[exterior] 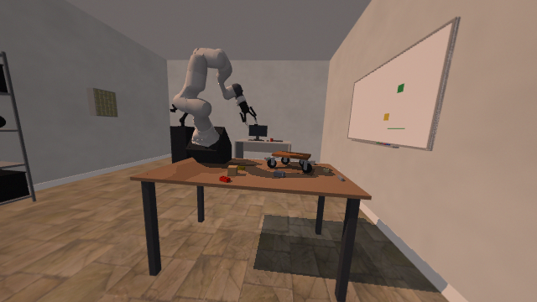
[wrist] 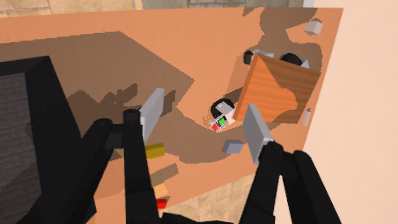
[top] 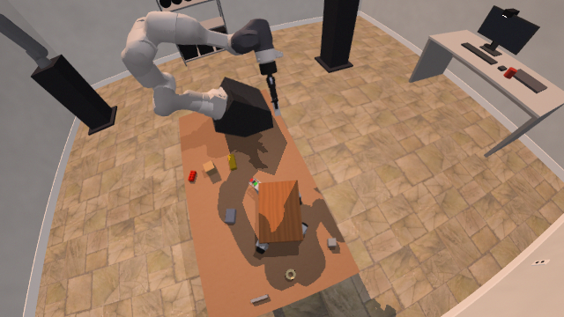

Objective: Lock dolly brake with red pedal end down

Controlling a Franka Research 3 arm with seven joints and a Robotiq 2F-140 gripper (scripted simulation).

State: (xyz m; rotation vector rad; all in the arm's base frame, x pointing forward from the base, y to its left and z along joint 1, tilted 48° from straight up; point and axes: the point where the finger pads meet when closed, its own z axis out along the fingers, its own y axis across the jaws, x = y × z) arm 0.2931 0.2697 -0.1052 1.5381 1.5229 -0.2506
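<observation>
The dolly has a wooden deck on black casters and stands on the table, right of the middle; it also shows in the side view and the wrist view. At its corner nearest the robot base, one caster carries the brake pedal with a red and a green end; I cannot tell which end is down. My gripper hangs high above the table's far edge near the robot base. Its fingers stand partly apart with nothing between them, far from the dolly.
On the table lie a red brick, a tan cube, a yellow block, a grey block, a small grey cube, a ring and a grey bar. The black robot base stands at the far end.
</observation>
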